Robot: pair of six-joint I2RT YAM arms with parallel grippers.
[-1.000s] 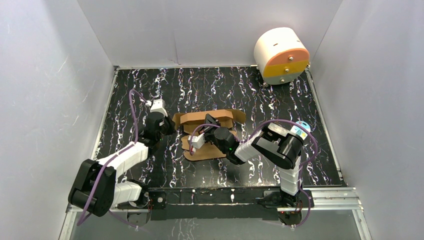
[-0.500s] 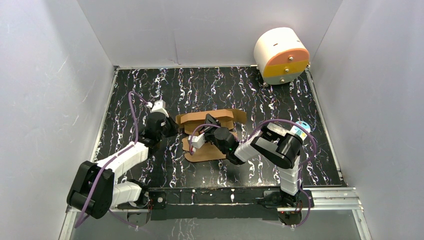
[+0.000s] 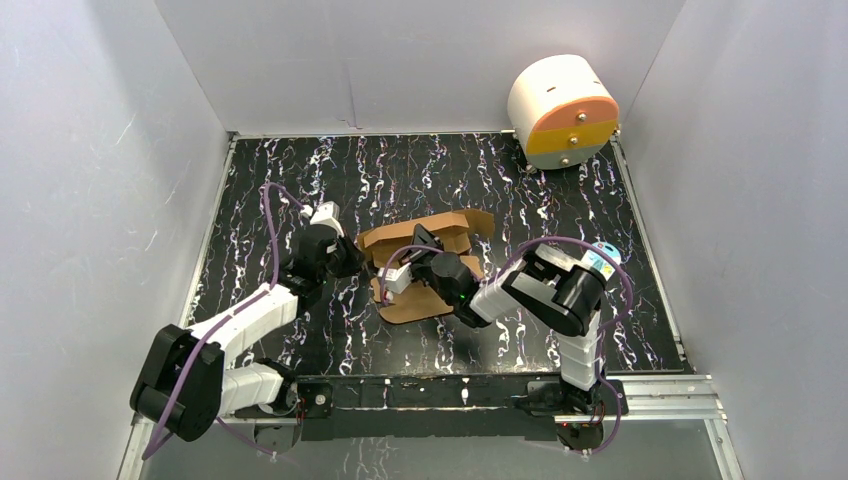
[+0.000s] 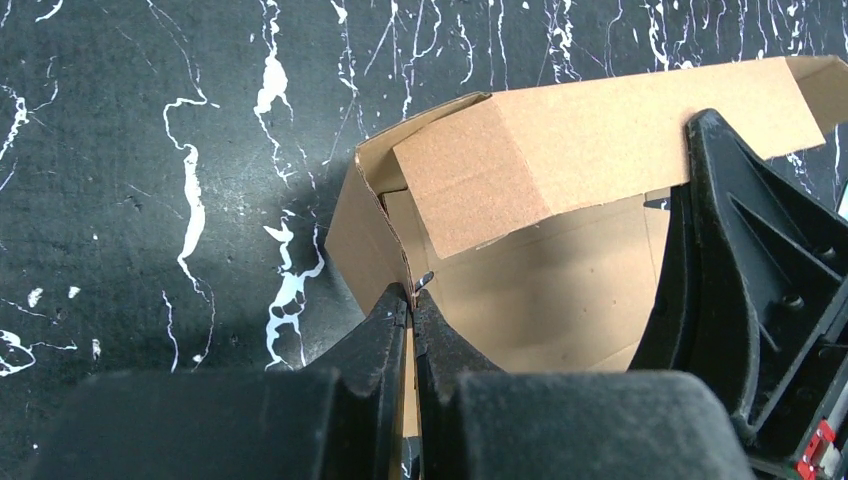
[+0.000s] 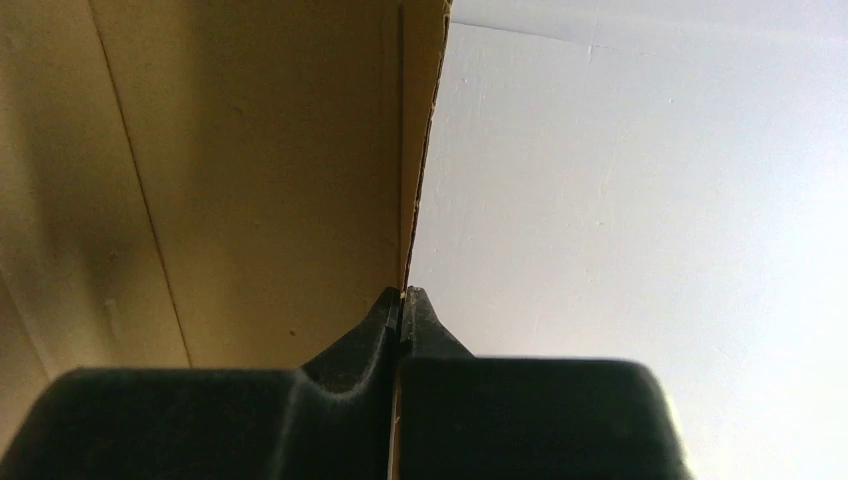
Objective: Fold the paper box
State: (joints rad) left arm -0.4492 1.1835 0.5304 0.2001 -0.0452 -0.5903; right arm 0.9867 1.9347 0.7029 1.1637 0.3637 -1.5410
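The paper box [image 3: 430, 300] is brown corrugated cardboard, partly folded, in the middle of the black marbled table. My left gripper [image 3: 364, 262] is at its left end. In the left wrist view this gripper [image 4: 411, 291] is shut on the upright edge of the box's left wall [image 4: 355, 235], and a long flap [image 4: 600, 140] leans over the inside. My right gripper [image 3: 421, 237] reaches in from the right. In the right wrist view it [image 5: 402, 292] is shut on the thin edge of a raised cardboard panel [image 5: 250, 180], with white wall behind.
A white cylinder with an orange-and-yellow face [image 3: 562, 110] stands at the back right corner. White walls enclose the table on three sides. The black body of the right gripper [image 4: 750, 270] fills the right of the left wrist view.
My left arm has moved right, toward the box. The box's left end has shifted a little right and its back flap has turned slightly anticlockwise. The right gripper has hardly moved.
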